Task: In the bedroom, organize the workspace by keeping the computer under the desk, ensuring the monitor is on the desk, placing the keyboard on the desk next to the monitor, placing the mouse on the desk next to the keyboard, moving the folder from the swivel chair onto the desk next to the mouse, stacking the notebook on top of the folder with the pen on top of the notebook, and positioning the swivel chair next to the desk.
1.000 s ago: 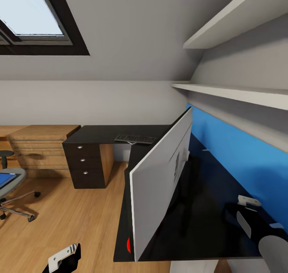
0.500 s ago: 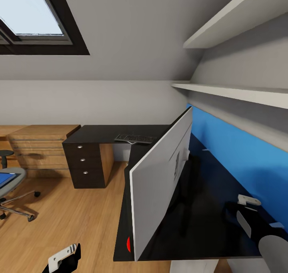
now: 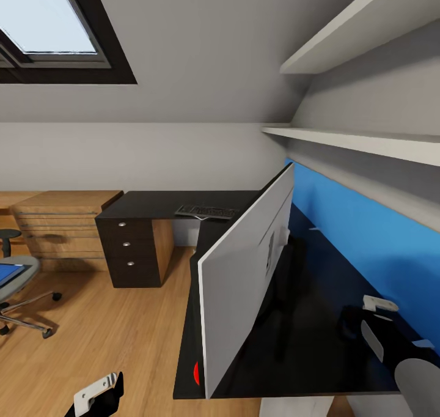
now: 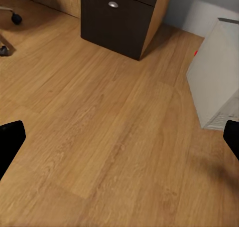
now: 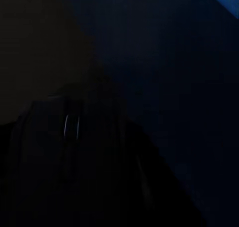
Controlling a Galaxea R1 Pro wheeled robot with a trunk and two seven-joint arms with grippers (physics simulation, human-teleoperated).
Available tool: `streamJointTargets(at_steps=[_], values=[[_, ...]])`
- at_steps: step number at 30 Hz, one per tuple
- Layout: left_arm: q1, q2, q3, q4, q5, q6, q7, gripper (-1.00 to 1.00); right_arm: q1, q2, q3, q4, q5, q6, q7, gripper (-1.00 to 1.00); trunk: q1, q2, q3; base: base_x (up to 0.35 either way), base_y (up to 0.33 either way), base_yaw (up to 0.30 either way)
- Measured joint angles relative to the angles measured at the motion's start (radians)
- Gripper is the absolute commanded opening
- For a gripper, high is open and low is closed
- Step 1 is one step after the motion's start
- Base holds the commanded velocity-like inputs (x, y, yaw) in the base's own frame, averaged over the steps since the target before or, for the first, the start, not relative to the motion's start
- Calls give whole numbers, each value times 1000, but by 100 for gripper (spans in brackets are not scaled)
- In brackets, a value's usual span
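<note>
Standing across the back wall and down the right side, the black L-shaped desk (image 3: 153,202) is the biggest thing in the head view, with a blue back panel (image 3: 366,233) along its right run and three knobbed drawers (image 3: 125,246) at its far left end. The monitor (image 3: 244,270) stands on the right run, seen nearly edge-on with its pale back showing, a red dot at the near lower corner. At the left edge the swivel chair (image 3: 18,282) sits on the wood floor (image 3: 98,331), well apart from the desk, the blue folder (image 3: 9,274) on its seat. The keyboard (image 3: 206,211) lies on the desk's far run, near the corner. The right gripper (image 3: 360,322) rests low on the desktop; I cannot tell its opening. In the right wrist view a mouse (image 5: 69,137) shows dimly, close up. The left gripper (image 4: 119,137) hangs spread wide over the floor, empty.
</note>
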Motion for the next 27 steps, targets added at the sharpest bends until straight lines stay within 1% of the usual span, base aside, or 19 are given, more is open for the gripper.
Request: streamJointTargets(at_steps=[11, 13, 14, 16, 27], values=[[0, 0, 0, 0, 1, 0, 2, 100, 0, 0, 0, -1, 0, -2, 1, -100, 0, 0, 0, 0, 0, 0], [0, 0, 0, 0, -3, 1, 2, 100, 0, 0, 0, 10, -1, -6, 5, -100, -8, 14, 6, 0, 0, 0], [0, 0, 0, 0, -4, 1, 2, 100, 1, 0, -1, 10, -9, -6, 8, -100, -11, 21, 9, 0, 0, 0], [0, 0, 0, 1, -6, 1, 2, 100, 1, 0, -1, -33, -9, -4, 21, -100, -19, 35, 15, 0, 0, 0], [0, 0, 1, 3, -3, 2, 1, 100, 3, -1, -1, -68, -9, 0, 30, -100, -61, 112, 50, 0, 0, 0]])
